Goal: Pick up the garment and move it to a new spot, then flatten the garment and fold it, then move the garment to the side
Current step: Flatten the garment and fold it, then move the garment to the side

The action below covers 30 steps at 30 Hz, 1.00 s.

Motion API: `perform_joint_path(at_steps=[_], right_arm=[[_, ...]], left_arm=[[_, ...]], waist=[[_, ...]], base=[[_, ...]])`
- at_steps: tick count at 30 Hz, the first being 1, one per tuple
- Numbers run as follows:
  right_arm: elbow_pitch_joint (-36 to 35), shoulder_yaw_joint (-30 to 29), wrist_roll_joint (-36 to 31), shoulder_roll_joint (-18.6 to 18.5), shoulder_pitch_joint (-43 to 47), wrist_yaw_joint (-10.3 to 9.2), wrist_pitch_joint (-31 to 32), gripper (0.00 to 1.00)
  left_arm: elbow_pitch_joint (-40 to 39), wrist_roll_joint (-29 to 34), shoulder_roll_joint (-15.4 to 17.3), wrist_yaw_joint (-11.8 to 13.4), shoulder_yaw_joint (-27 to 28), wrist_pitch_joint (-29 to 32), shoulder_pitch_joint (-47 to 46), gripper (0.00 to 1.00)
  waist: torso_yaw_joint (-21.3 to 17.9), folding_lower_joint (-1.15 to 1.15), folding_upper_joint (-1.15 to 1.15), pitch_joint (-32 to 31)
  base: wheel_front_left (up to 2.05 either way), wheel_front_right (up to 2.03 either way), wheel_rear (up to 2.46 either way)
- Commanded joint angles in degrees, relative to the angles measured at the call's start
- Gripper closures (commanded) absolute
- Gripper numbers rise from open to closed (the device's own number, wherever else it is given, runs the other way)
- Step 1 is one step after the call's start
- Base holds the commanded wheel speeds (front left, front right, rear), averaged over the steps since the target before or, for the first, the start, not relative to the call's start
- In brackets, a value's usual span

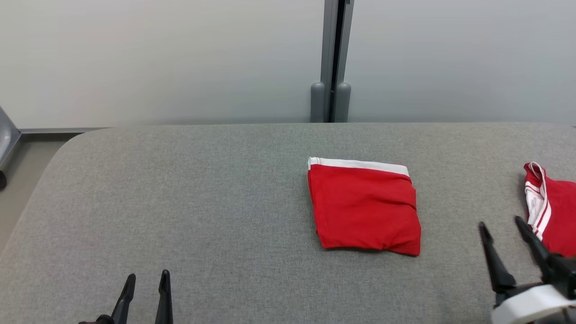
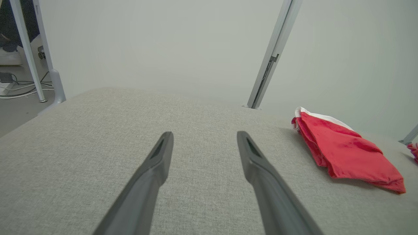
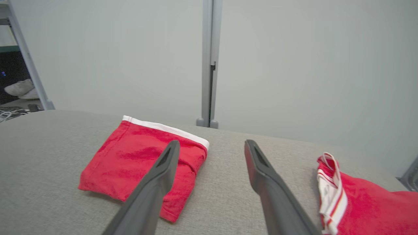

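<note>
Here, folded red garment [image 1: 364, 207], on padded table [image 1: 180, 202]

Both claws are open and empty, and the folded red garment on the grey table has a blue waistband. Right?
No: the head view shows a white waistband on the folded red garment, not blue. Left claw and right claw are open and empty.

The head view looks steeply down on the grey fabric-covered bench [image 1: 180, 202], facing the pale wall [image 1: 135, 58]. Both wrist views skim low across that bench toward the same wall; all three share the folded red white-banded garment [image 1: 364, 207].
</note>
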Motion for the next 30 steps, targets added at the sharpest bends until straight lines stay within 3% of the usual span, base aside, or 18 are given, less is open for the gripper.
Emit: perform_joint_path(at_steps=[1, 8, 13, 17, 20, 21, 25, 30], right_arm=[[-0.8, -3.4, -0.7, 0.0, 3.0, 0.01, -0.2, 0.0], [-0.1, -11.4, -2.0, 2.9, 9.1, 0.01, -0.2, 0.0], [0.9, -10.6, -2.5, 4.3, 9.2, 0.01, -0.2, 0.0], [1.7, -7.6, 2.9, 4.9, 5.2, 0.01, 0.5, 0.0], [1.7, -3.3, 10.2, 3.7, 0.0, 0.01, 8.2, 0.0], [1.7, -3.3, 10.2, 3.7, 0.0, 0.01, 8.2, 0.0], [2.9, -0.4, 17.9, 2.2, -8.8, 0.01, 21.4, 0.0], [9.0, -0.5, 20.6, 2.2, -17.6, 0.04, 30.7, 0.0]], left_arm=[[0.1, -0.4, 0.3, -0.9, 0.5, -0.1, 1.0, 0.0], [0.5, -0.9, 0.2, -2.7, -0.5, -0.1, 1.6, 0.0], [0.5, -0.7, 0.2, -3.0, -1.0, -0.1, 1.6, 0.0], [0.2, -0.3, 0.2, -3.2, -1.2, -0.1, 0.2, 0.0], [0.5, -0.4, 0.2, -3.2, -2.2, -0.1, -1.2, 0.0], [0.5, -0.4, 0.2, -3.2, -2.2, -0.1, -1.2, 0.0], [0.5, -1.5, 0.2, -3.3, -5.1, -0.1, -5.3, 0.0], [1.0, -3.2, 0.3, -2.4, -9.2, -0.1, -9.3, 0.0]], waist=[[-0.7, 0.0, 0.0, -1.6], [-0.3, 0.0, 0.0, -2.9], [-0.5, 0.0, 0.0, -2.9], [-0.2, 0.0, 0.0, -1.3], [0.4, 0.0, 0.0, 0.9], [0.4, 0.0, 0.0, 0.9], [2.0, 0.0, 0.0, 6.0], [4.6, 0.0, 0.0, 10.2]], base=[[0.0, 0.0, 0.0], [0.0, 0.0, 0.0], [0.0, 0.0, 0.0], [0.0, 0.0, 0.0], [0.0, 0.0, 0.0], [0.0, 0.0, 0.0], [0.0, 0.0, 0.0], [0.0, 0.0, 0.0]])
